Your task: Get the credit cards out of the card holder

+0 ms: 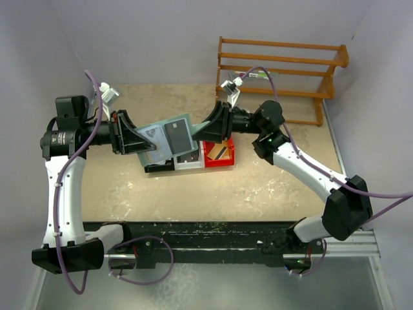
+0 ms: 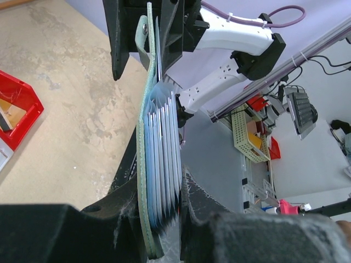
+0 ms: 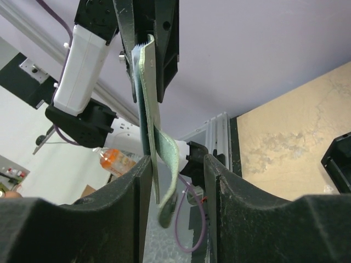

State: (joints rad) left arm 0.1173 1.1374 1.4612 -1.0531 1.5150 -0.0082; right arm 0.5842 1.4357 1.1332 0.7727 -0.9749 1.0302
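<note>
The grey-green card holder (image 1: 169, 137) hangs in the air above the bins, stretched between both grippers. My left gripper (image 1: 145, 141) is shut on its left end. In the left wrist view the holder (image 2: 143, 164) is edge-on, with several light-blue plastic sleeves (image 2: 164, 159) fanned in it and pinched between the jaws of the left gripper (image 2: 162, 189). My right gripper (image 1: 201, 131) is open at the right end. In the right wrist view the holder's flap (image 3: 164, 159) curls between the spread fingers of the right gripper (image 3: 176, 170), lying against the left finger.
Under the holder stand a black bin (image 1: 158, 167), a white bin (image 1: 188, 162) and a red bin (image 1: 219, 154) in a row on the tan table. A wooden rack (image 1: 277, 71) stands at the back right. Walls close in on three sides.
</note>
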